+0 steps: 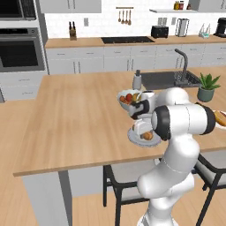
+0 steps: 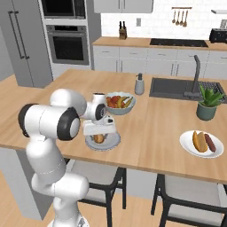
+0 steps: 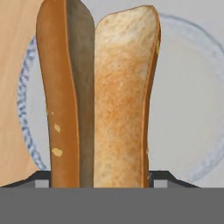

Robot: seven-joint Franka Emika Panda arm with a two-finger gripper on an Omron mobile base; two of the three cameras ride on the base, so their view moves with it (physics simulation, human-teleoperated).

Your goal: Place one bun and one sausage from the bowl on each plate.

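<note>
The tool (image 2: 100, 133) hung low over the near plate (image 2: 114, 142), jaws apart around the bun (image 3: 122, 96). The plate sat close to the table (image 1: 75, 119) front edge, fruit bowl (image 2: 126, 107) just beyond. A second plate (image 2: 186, 144), well apart, carried another bun (image 2: 199, 141) and a sausage (image 2: 209, 142).

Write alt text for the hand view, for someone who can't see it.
Close-up from the hand camera: the brown half and the pale toasted half of a split bun side by side, touching, over a pale plate on a wooden counter. The pincer fingertips flank them at the bottom.
</note>
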